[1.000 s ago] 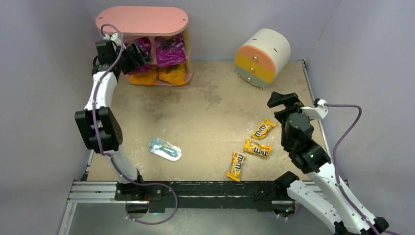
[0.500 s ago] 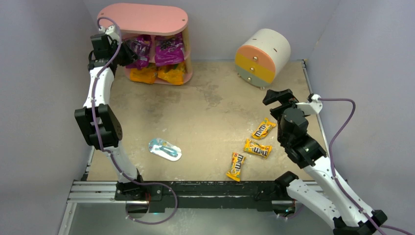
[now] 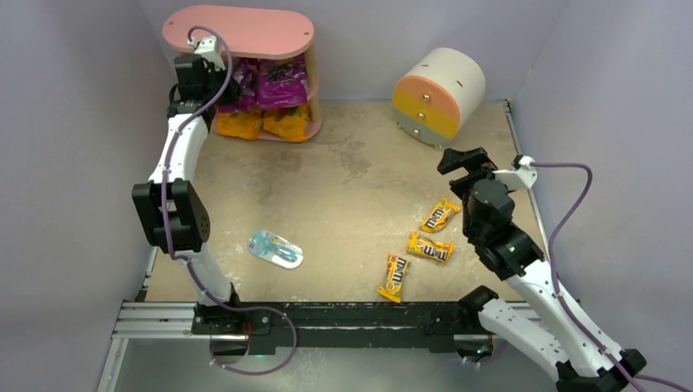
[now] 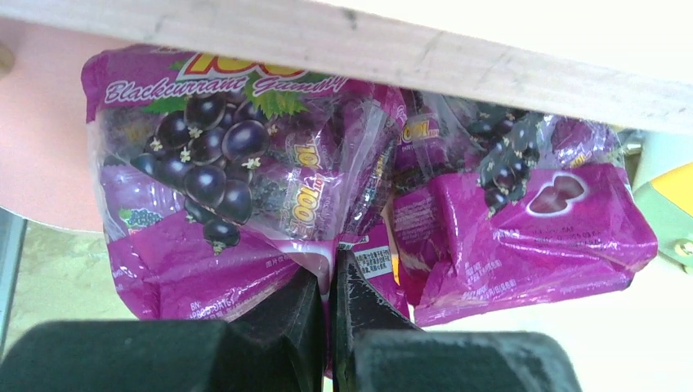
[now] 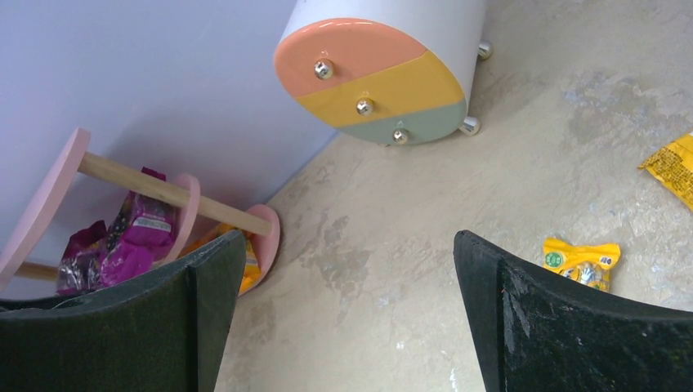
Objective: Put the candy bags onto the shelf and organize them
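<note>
Three M&M's packs [image 3: 431, 247] lie nearer the table's front edge than the spread right tool [image 3: 459, 160]. Left tool [image 4: 333, 268], pressed together, is at the shelf [image 3: 237, 31].

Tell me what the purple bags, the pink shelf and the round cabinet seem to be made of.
Purple bags: thin plastic film, glossy; it crinkles and throws bright highlights.
Shelf: boards painted matte pink, probably wood or fibreboard; the post shows bare pale wood grain.
Round cabinet: smooth cream body, satin coloured drawer fronts, likely painted wood; shiny, metal-looking knobs.
</note>
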Controlling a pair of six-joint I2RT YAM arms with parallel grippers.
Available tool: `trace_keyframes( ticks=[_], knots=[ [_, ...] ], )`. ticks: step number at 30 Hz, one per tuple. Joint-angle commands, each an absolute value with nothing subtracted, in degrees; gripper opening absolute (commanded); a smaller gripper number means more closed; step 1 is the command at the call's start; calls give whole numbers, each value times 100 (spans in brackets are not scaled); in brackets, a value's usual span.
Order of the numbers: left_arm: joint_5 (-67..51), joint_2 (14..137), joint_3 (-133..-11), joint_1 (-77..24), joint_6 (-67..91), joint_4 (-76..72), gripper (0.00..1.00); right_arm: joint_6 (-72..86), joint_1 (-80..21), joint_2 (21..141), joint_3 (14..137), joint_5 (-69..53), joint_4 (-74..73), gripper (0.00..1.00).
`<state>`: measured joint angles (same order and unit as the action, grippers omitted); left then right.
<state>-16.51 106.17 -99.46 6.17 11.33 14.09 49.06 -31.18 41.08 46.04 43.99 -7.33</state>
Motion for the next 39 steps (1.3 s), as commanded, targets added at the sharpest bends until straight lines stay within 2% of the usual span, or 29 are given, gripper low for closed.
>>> trace_keyframes(
  ticks=[1, 8, 14, 16, 18, 21, 30, 32, 33, 35, 39],
  knots=[
    [-1018, 10197, -10035, 509, 1145, 215, 0, 4975, -3138, 4033, 4766, 4471, -628, 98],
    [-1019, 10227, -9713, 220, 328, -626, 0, 4977, -3138, 4035, 4739, 4547, -663, 98],
    [-852, 10589, -10033, 181, 26, -331, 2, 5000, -3137, 4064, 4735, 4603, -663, 98],
    [-824, 10634, -10076, 168, 22, -280, 19, 4998, -3137, 4097, 4714, 4572, -608, 98],
    [-832, 10614, -10066, 169, -48, -245, 27, 5005, -3138, 4141, 4711, 4570, -637, 98],
    [-793, 10469, -9964, 167, -231, -210, 44, 5043, -3138, 4190, 4707, 4583, -705, 99],
    [-617, 9600, -9738, 167, 260, -14, 67, 5004, -3137, 4115, 4677, 4504, -760, 99],
    [-508, 9348, -9738, 167, 529, 405, 75, 5012, -3138, 4065, 4655, 4436, -840, 99],
    [-423, 9200, -9722, 163, 762, 619, 85, 4996, -3138, 4030, 4605, 4268, -858, 99],
    [-388, 8809, -9398, 158, 1448, 928, 89, 4830, -3137, 3925, 4431, 4056, -760, 99],
    [-523, 7659, -7997, 121, 2565, 978, 91, 4410, -3132, 3726, 4305, 3694, -956, 99]
  ],
)
